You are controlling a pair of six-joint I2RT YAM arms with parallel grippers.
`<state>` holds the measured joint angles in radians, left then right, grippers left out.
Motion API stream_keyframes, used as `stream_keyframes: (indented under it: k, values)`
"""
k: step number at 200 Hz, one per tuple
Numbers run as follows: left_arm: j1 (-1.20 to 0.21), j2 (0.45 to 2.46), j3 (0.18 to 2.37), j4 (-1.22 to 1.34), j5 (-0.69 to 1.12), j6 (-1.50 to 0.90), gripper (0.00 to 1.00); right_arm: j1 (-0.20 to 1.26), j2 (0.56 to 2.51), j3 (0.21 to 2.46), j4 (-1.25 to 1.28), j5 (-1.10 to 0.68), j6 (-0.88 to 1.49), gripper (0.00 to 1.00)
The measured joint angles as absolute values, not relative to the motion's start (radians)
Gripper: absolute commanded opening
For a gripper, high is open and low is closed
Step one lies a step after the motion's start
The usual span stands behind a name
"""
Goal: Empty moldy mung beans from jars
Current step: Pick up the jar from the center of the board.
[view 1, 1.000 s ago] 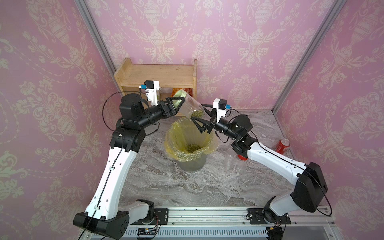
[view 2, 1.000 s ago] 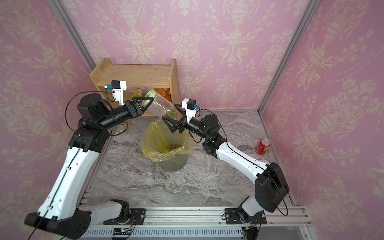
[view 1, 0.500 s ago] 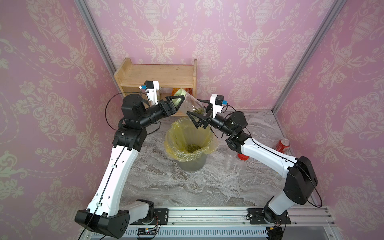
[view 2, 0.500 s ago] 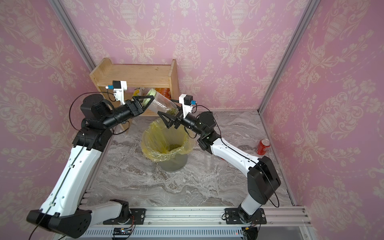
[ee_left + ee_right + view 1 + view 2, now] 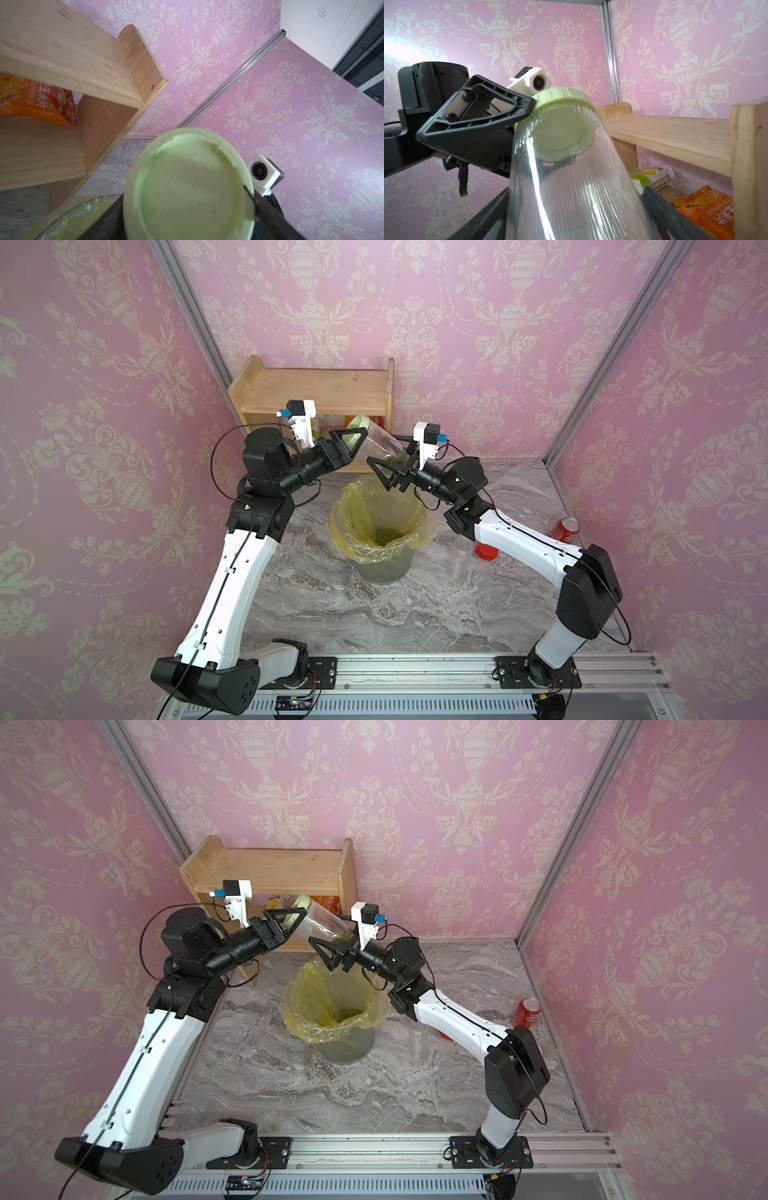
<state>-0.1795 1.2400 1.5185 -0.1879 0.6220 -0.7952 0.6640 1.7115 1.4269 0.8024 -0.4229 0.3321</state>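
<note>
A clear ribbed jar (image 5: pixel 380 443) (image 5: pixel 322 921) with a pale-green lid (image 5: pixel 187 187) hangs tilted over the bin, lid end higher. My left gripper (image 5: pixel 359 435) (image 5: pixel 187 207) is shut on the lid. A few mung beans (image 5: pixel 398 458) (image 5: pixel 343 939) lie at the jar's lower end. My right gripper (image 5: pixel 395 460) (image 5: pixel 575 207) is open, one finger close to each side of the jar's (image 5: pixel 571 187) base end. I cannot tell if they touch it. More mung beans (image 5: pixel 386 536) lie in the bin.
The grey bin with a yellow bag (image 5: pixel 345 506) stands mid-table under both grippers. A wooden shelf (image 5: pixel 316 389) with an orange snack bag (image 5: pixel 35 99) stands behind. Under the right arm are an empty clear jar (image 5: pixel 461 553) and a red lid (image 5: pixel 486 551). A red soda can (image 5: pixel 567 529) is at the right.
My right gripper has moved up and left to the jar and now straddles its base end. The left gripper has drawn back slightly with the jar, still holding the lid.
</note>
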Motion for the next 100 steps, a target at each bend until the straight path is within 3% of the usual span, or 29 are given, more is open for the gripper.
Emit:
stream_keyframes:
  k: [34, 69, 100]
  values:
    - [-0.179, 1.24, 1.518, -0.17, 0.62, -0.805, 0.14, 0.664, 1.719, 1.448, 0.797, -0.432, 0.339, 0.94]
    - [-0.178, 1.24, 1.515, -0.144, 0.615, -0.824, 0.21, 0.675, 1.724, 1.456, 0.798, -0.458, 0.347, 0.64]
    - [-0.178, 1.24, 1.496, -0.12, 0.614, -0.83, 0.22, 0.675, 1.724, 1.456, 0.788, -0.458, 0.349, 0.55]
